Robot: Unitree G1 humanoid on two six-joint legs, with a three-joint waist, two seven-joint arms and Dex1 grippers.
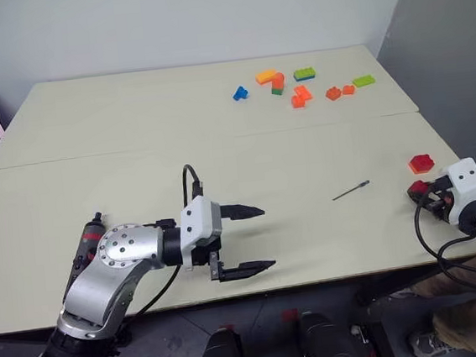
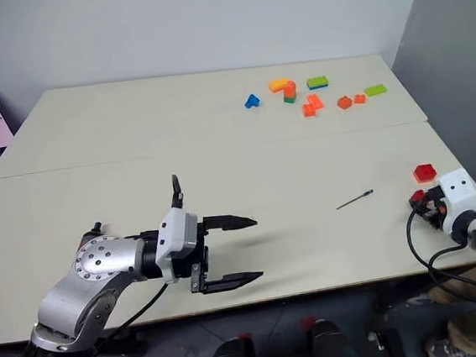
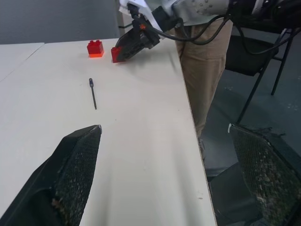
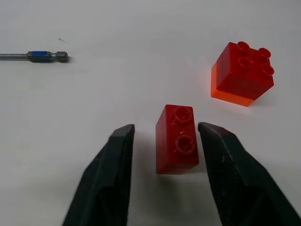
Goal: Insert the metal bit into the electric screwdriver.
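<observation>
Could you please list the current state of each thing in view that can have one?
Left gripper: open, empty, held above the table.
Right gripper: open, fingers on either side of the small red brick, apart from it.
Small red brick: in the air, not gripped.
Red-and-orange brick: standing upright, studs up.
Metal bit: lying flat on the table, not inserted.
Electric screwdriver: partly hidden behind the left arm.

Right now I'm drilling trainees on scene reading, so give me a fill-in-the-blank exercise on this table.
1. The small brick between the open jaws of the right gripper is ____ in colour.
2. The metal bit lies on the ____.
3. The jaws of the left gripper hold ____.
4. The band on the metal bit's shank is ____.

Missing words: red; table; nothing; blue
</observation>
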